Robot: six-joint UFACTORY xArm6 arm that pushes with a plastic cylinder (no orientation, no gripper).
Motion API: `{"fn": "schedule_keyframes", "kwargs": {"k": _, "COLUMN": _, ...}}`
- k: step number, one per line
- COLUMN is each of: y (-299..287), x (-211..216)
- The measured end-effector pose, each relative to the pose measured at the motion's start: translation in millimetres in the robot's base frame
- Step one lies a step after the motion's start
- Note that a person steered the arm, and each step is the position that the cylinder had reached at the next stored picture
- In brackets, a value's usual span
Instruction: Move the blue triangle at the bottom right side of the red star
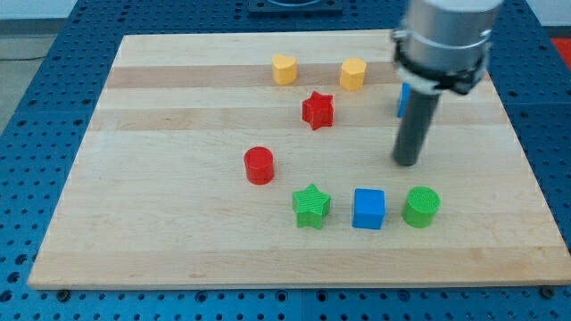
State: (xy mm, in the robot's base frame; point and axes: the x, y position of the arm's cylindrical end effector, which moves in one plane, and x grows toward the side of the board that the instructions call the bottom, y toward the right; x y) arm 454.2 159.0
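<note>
The red star [318, 110] lies on the wooden board, above the view's middle. A blue block [403, 100], mostly hidden behind my rod, sits to the star's right; its shape cannot be made out. My tip [407, 162] rests on the board just below that blue block, to the lower right of the red star, apart from both.
Two yellow blocks [284, 69] [353, 73] sit near the view's top. A red cylinder [259, 166] lies left of centre. A green star [311, 206], blue cube [368, 209] and green cylinder [420, 207] form a row near the view's bottom. The board's right edge [526, 169] is close.
</note>
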Motion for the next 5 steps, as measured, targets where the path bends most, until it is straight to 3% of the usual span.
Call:
{"fn": "schedule_keyframes", "kwargs": {"k": 1, "y": 48, "x": -41}}
{"fn": "schedule_keyframes", "kwargs": {"k": 3, "y": 52, "x": -99}}
{"fn": "schedule_keyframes", "kwargs": {"k": 5, "y": 16, "x": -92}}
